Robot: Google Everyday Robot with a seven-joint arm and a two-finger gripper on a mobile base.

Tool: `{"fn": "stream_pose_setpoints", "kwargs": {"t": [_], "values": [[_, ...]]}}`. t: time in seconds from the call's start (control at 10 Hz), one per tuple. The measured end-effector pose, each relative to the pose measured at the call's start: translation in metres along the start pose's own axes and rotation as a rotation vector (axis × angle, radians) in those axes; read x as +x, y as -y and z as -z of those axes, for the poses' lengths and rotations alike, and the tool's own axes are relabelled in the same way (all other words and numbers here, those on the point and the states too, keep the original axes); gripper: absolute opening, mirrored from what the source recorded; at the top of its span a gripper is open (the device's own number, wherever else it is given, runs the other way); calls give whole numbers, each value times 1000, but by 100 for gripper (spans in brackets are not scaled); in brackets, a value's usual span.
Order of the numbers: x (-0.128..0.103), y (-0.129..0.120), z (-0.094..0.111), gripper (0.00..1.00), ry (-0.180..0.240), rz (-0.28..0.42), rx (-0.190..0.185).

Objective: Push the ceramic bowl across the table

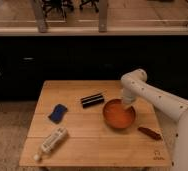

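Note:
An orange-brown ceramic bowl (118, 114) sits on the wooden table (82, 142), right of centre. My white arm comes in from the right and bends down over the bowl. My gripper (126, 104) is at the bowl's far right rim, reaching down to or just inside it. Its lower part is hidden against the bowl.
A black cylindrical can (92, 100) lies just left of the bowl. A blue sponge-like object (58, 113) lies at the left. A white bottle (52, 142) lies near the front left. A small dark brown object (150, 132) lies right of the bowl, near the table's right edge.

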Motion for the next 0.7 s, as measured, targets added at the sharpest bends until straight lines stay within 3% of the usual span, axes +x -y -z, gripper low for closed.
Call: {"fn": "stream_pose_setpoints", "kwargs": {"t": [0.7], "values": [[1,0,-1,3,-2,20,-5]]}}
